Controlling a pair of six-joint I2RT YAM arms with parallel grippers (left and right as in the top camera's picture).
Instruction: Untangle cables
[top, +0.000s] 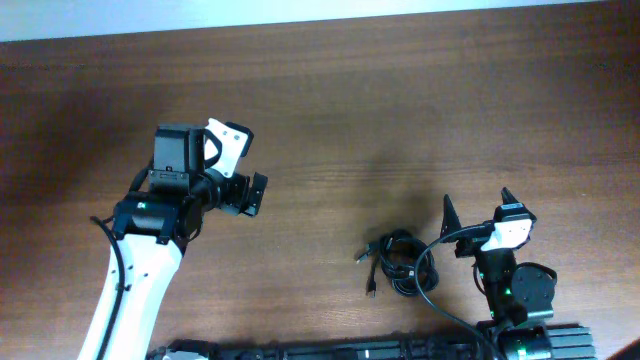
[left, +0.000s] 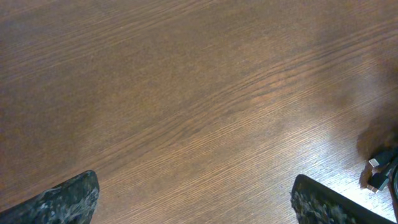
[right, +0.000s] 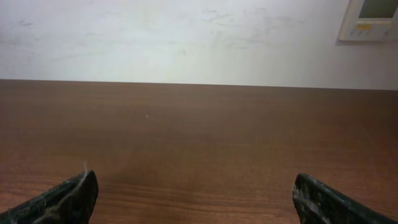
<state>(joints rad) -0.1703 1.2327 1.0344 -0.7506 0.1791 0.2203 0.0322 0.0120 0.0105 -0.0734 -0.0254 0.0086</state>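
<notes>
The cables (top: 400, 262) lie as one small, loosely looped black bundle on the brown wooden worktop (top: 350, 100), just beside the right gripper (top: 478, 212) on its left and not touching it. Two short plug ends poke out of the bundle on the side facing away from that gripper. A thicker black wire (top: 436, 288) (part of the right arm, not of the bundle) curves along the bundle's edge nearest the right gripper.

The right gripper is spread wide and holds nothing. In its own wrist view, the two dark fingers (right: 65, 198) sit at the lower corners with only bare worktop between them. Beyond that is a pale wall (right: 186, 37) with a small white wall panel (right: 370, 18).

The left gripper (top: 243, 168) is well apart from the right gripper, far off to its left and farther from the robot's base, with the cable bundle between the two but much nearer the right one. It too is wide apart and empty. Its fingers (left: 68, 200) frame plain wood grain in the left wrist view, and only the plug tips of the cables (left: 380, 169) show at that view's right edge.
</notes>
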